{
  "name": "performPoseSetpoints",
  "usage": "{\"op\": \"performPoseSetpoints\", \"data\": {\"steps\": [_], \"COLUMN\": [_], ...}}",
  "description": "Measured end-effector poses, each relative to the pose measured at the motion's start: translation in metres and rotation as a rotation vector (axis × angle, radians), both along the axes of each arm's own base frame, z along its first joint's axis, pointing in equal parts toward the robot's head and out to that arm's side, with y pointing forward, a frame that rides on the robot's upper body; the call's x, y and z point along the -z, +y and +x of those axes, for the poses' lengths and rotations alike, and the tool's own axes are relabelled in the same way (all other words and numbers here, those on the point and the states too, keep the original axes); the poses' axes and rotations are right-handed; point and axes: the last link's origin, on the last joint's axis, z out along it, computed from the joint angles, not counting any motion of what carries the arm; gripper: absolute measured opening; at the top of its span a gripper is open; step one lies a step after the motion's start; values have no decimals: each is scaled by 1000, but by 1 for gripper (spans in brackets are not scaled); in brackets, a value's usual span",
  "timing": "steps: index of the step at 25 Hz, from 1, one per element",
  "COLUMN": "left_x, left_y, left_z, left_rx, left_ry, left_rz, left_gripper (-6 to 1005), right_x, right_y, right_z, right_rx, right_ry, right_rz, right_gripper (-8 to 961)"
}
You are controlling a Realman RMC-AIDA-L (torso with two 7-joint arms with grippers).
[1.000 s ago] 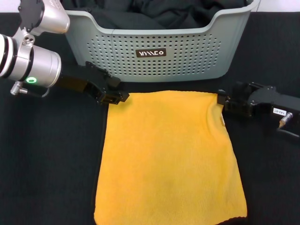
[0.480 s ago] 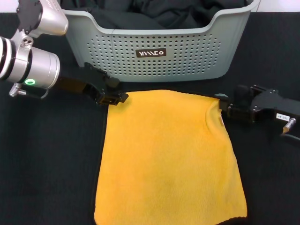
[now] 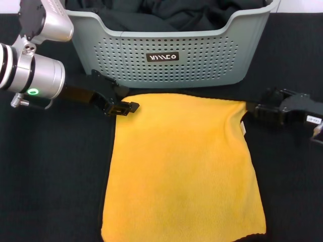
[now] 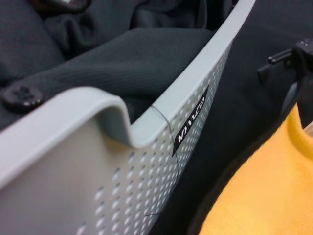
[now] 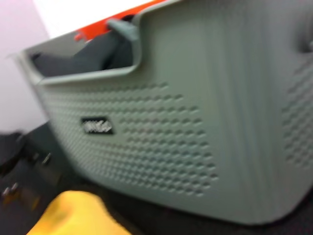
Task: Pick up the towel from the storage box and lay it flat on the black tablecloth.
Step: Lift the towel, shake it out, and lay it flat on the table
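towel: the fluffy yellow-orange microfibre towel (image 3: pixel 181 166) is already out of the box and spread pretty much flat, running from its far edge between the two claws down to its near edge, where thin black edging shows.
tablecloth: wide black speckled fabric tablecloth (image 3: pixel 50 176) under everything, matte and flat, covering the surface on both sides of the towel.
left claw: the black left claw (image 3: pixel 120 104) sits right at the towel's far left corner; can't tell if it's let go or is pinching the corner.
right claw: the black right claw (image 3: pixel 266 112) is just beside the far right corner, touching the cloth, but its grip state isn't clear either.
box: light grey plastic storage box (image 3: pixel 202 65) with rounded corners and dotted perforated walls, just beyond both claws, dark folded garments (image 3: pixel 166 12) inside.
progress: basically done I'd say. What's left is clearing both arms and maybe smoothing the slightly rumpled right corner.
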Motion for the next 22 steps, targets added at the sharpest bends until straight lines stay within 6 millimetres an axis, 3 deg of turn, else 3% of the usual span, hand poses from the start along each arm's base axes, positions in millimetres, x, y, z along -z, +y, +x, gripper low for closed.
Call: {"op": "performPoseSetpoints", "data": {"steps": [7,15,22], "left_x": [1,4,4], "left_y": [-1,-3,-8], "left_z": [0,1,16], "left_rx": [0,6,69], "left_ry": [-1,-2,-122], "left_rz": [-4,-13,-20], "left_gripper": [508,507,505], "right_x": [1,0,3], "right_y": [-12,-16,-16], "right_z": [-12,-8,-10], "right_rx": [-51,-33,-41], "right_ry": [60,77,69], "right_rz": [-118,-117,-119], "right_gripper": [853,852,851]}}
